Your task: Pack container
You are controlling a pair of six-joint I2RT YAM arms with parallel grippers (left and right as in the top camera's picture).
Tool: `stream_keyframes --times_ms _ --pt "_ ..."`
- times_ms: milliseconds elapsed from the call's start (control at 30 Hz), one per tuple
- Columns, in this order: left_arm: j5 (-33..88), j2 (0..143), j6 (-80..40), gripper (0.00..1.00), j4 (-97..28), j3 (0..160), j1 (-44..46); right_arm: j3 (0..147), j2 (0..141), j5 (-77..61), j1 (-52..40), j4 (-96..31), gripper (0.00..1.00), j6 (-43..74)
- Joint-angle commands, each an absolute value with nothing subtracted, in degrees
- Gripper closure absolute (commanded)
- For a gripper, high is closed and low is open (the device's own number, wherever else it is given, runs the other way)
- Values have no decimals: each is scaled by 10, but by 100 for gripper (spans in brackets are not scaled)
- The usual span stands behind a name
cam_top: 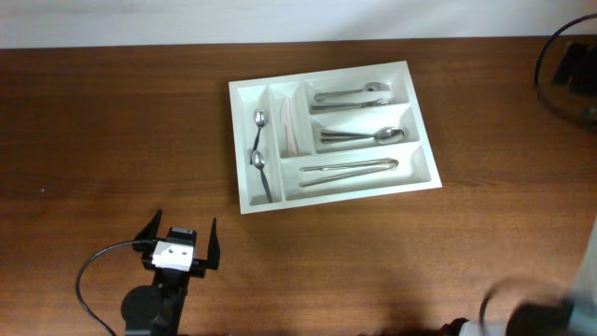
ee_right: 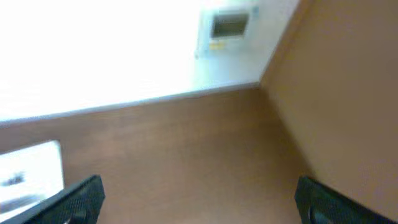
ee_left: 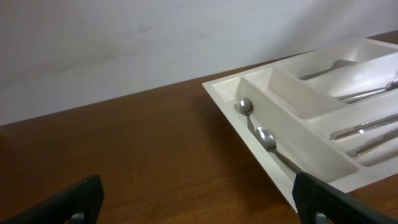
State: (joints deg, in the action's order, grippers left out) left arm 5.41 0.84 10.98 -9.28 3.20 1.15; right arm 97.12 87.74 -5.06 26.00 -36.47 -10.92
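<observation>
The white cutlery tray [cam_top: 242, 149] lies on the wooden table, slightly turned. Two small spoons [cam_top: 259, 149] lie in its left upright compartment, a pale utensil [cam_top: 289, 126] in the second. Forks [cam_top: 354, 95], spoons [cam_top: 364, 136] and tongs [cam_top: 350, 169] fill the three long compartments. My left gripper [cam_top: 180, 239] is open and empty, at the front left, short of the tray. In the left wrist view [ee_left: 199, 202] the tray [ee_left: 224, 87] is ahead to the right. My right gripper [ee_right: 199, 199] is open and empty; the overhead view shows only parts of the arm at the right.
A black cable [cam_top: 89, 271] loops by the left arm. The dark cable and black object [cam_top: 569, 70] at the table's right edge are part of my right arm. The right wrist view shows the table edge, a pale wall and a corner of the tray [ee_right: 31, 168].
</observation>
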Motion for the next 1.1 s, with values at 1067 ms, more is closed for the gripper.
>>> stream_keyframes --times_ms 1067 --pt "47 3 114 1 -90 26 8 192 2 -114 13 63 1 -85"
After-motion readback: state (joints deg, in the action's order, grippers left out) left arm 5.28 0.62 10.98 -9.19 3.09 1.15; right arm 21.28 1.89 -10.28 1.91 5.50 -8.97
